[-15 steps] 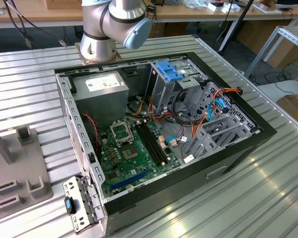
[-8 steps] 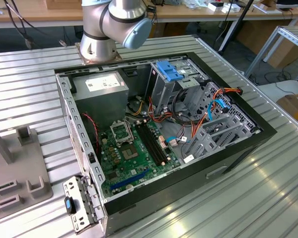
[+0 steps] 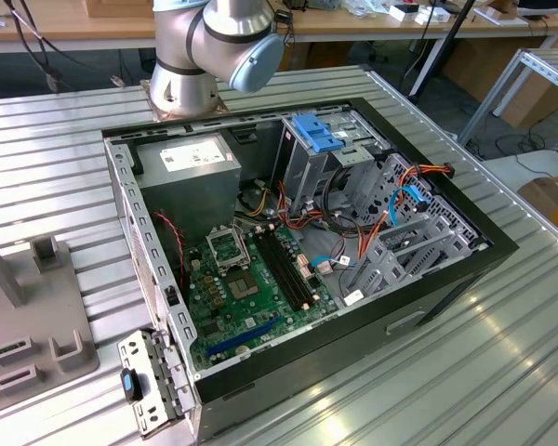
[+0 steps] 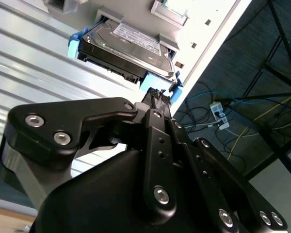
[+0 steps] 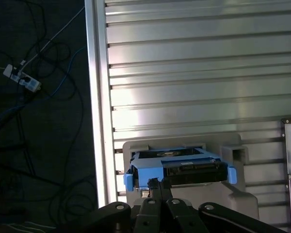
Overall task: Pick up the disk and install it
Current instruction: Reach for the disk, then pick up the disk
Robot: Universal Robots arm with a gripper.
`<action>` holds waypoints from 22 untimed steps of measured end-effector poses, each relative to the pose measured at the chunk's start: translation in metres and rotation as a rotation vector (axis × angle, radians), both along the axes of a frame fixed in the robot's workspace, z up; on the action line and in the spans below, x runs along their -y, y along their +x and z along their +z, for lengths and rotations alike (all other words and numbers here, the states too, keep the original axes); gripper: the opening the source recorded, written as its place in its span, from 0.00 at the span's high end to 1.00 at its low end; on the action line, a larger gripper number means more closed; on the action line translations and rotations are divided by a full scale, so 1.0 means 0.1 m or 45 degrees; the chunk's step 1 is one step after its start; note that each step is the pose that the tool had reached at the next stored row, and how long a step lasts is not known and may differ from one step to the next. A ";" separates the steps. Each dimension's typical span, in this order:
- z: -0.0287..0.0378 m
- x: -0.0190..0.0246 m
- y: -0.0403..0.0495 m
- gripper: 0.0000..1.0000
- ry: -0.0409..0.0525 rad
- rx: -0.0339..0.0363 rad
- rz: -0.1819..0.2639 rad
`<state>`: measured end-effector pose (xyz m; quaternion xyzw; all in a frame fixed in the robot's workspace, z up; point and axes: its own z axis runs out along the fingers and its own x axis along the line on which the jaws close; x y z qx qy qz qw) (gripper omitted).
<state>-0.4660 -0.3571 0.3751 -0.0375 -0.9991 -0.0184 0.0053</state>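
At the lower left of the exterior view we see a grey fixture [image 3: 37,321] with upright posts, resting on the ribbed metal table [image 3: 502,372]. To its right lies the open computer case [image 3: 418,311]. Inside it, starting from the exterior view's left, are:

- the grey power-supply box [image 3: 191,177], with a white label whose print we cannot read
- the green motherboard [image 3: 251,293]
- the metal drive cage [image 3: 307,172], topped by a blue latch [image 3: 316,137], with red, orange and blue cables [image 3: 426,171] beside it

The arm [image 3: 209,42] stands behind the case at the frame's upper middle.

In both wrist views the disk [image 4: 128,46] [image 5: 184,167], clipped in its blue carrier [image 4: 73,46], sits in a grey holder [image 5: 233,196] on the table, near the table's edge. Its white label [image 4: 136,35] carries print too small for us to read. The gripper [image 4: 157,94] [image 5: 155,183] is just beside the carrier's edge. It is closed, but we cannot tell whether it is gripping.
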 end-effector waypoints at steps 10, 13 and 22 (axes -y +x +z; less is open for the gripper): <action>-0.010 0.000 0.000 0.89 0.000 -0.0002 0.000; -0.010 0.000 0.000 0.89 0.000 -0.0002 0.000; -0.011 0.000 0.000 0.89 -0.001 -0.0001 0.193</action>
